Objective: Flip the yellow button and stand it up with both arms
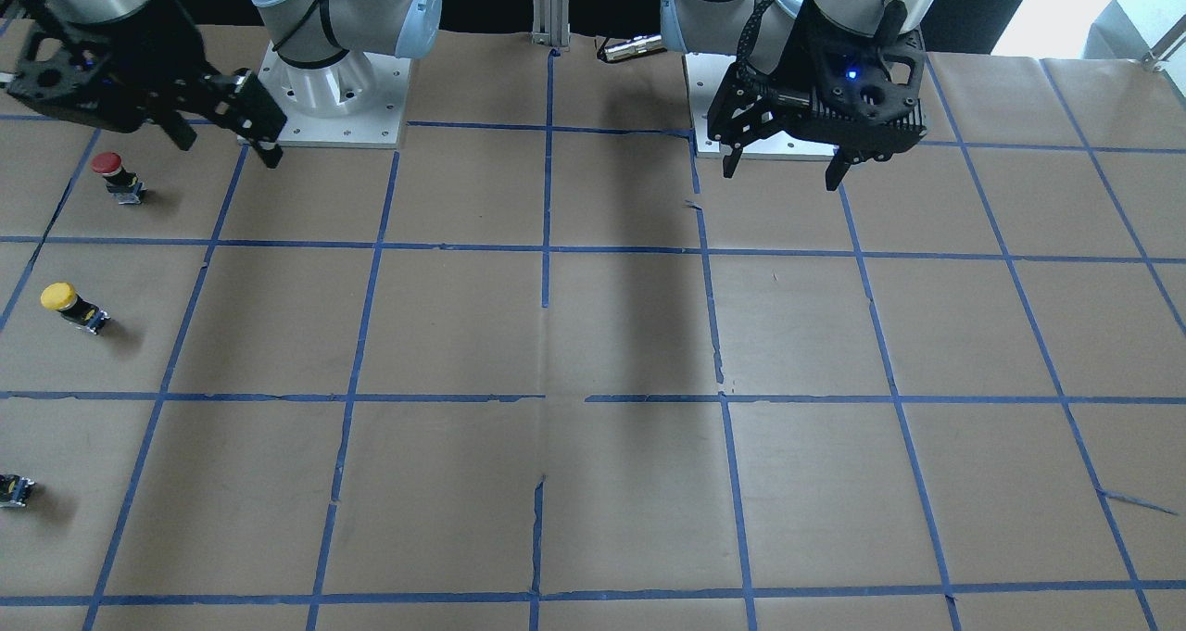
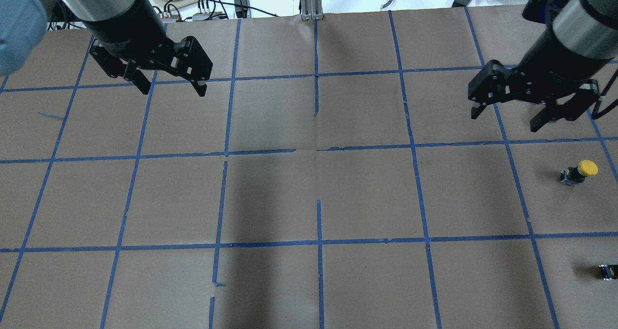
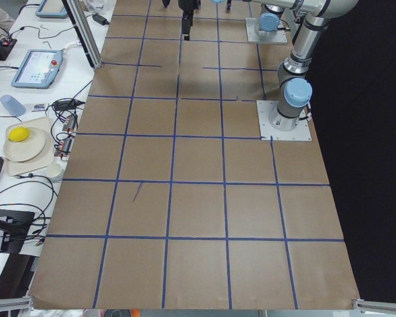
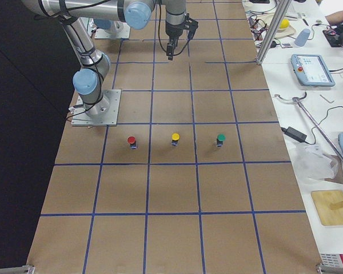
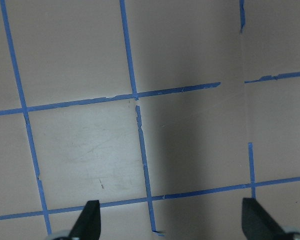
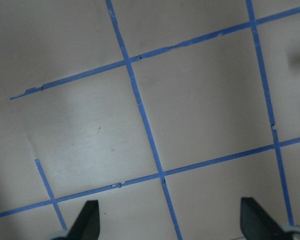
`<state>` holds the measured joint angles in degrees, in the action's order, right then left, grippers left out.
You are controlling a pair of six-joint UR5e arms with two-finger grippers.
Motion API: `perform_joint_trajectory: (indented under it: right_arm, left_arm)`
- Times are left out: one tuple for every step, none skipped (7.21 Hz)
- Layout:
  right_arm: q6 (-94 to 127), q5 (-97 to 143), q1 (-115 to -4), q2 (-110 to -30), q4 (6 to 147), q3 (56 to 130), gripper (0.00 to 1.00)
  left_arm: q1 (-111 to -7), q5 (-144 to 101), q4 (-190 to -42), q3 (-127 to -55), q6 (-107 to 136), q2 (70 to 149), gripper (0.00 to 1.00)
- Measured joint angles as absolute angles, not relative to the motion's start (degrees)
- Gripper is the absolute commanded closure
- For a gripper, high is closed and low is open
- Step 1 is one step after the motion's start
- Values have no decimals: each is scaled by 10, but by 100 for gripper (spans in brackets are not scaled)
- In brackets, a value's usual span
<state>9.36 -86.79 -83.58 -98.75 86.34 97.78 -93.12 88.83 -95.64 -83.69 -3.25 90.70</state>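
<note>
On the table (image 1: pixel 630 334), far over toward the robot's right: yellow button (image 1: pixel 70 307), inside one square of the blue tape (image 1: pixel 463 246) grid. Upright in the right side view, round cap on top of the dark body. Leaning-looking in the front and overhead views, close to their edges. Free of both hands.

In a row with it, well apart on either side: red button (image 1: pixel 117 176) toward the robot's base, green button (image 4: pixel 220 139) toward the operators' side. Yellow one between the two.

Nearest to it, right hand (image 1: pixel 222 145): raised above the table, apart from the button, fingers spread wide, empty. Brown paper and tape lines below it in its wrist view.

Over the robot's left half of the table, left hand (image 1: pixel 781 175): likewise up in the air, fingers pointing down, wide apart, gripping nothing. Gridded paper and a broad shadow below it in its own wrist view. Both hands well apart from each other, the left one much the farther from the yellow button.
</note>
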Motion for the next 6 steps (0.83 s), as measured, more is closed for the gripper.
perform_joint_trajectory:
  right_arm:
    - [133, -879, -874, -988, 860, 978, 0]
    - [137, -893, -891, -988, 859, 979, 0]
    - [117, -901, -894, -987, 862, 980, 0]
    - [97, -907, -895, -985, 866, 981, 0]
    - [90, -911, -895, -984, 867, 982, 0]
    - [88, -913, -895, -983, 867, 981, 0]
  left_arm:
    - [-931, 889, -957, -837, -33, 907, 0]
    - [-931, 888, -956, -837, -33, 908, 0]
    - [-931, 888, -957, -838, -33, 908, 0]
    - [-931, 888, -957, -838, -33, 908, 0]
    - [-931, 888, -957, -838, -33, 908, 0]
    - [-931, 888, -958, -838, -33, 908, 0]
